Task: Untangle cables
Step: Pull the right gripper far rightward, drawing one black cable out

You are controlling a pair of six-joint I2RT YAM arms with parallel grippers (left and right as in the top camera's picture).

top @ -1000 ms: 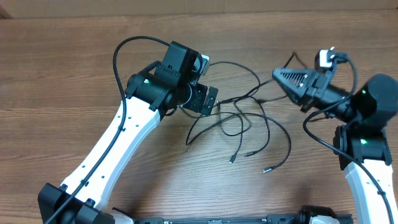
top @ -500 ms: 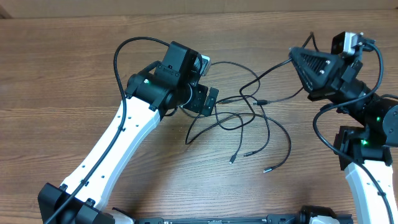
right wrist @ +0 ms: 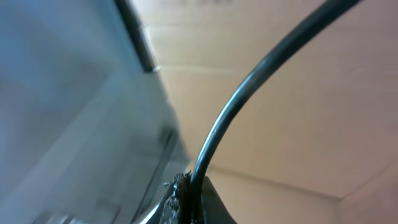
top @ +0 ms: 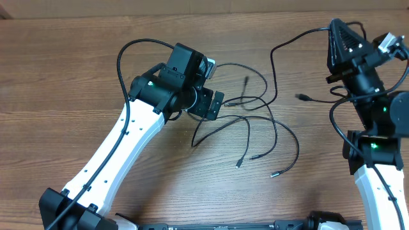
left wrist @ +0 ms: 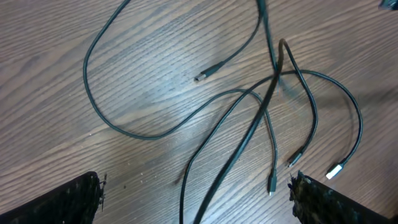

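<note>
Several thin black cables (top: 255, 120) lie loosely crossed on the wooden table, their plugs spread toward the front. My right gripper (top: 334, 27) is raised at the far right, shut on one cable (top: 273, 52) that arcs left and drops to the pile. In the right wrist view that cable (right wrist: 249, 87) rises from the pinched fingertips (right wrist: 180, 196). My left gripper (top: 216, 89) hovers open at the pile's left edge. In the left wrist view its fingers (left wrist: 62, 202) stand far apart, and two strands (left wrist: 239, 146) run between them on the table, untouched.
A loose plug (top: 300, 97) hangs in the air below the right gripper. Small plugs (top: 238, 165) lie at the front of the pile. A silver-tipped plug (left wrist: 336, 169) lies near the left gripper's right finger. Bare wood table (top: 64, 76) surrounds the cables.
The right gripper has swung up and to the far right with its cable, pulling that strand out of the pile and lifting a plug end. The left arm has not moved.
</note>
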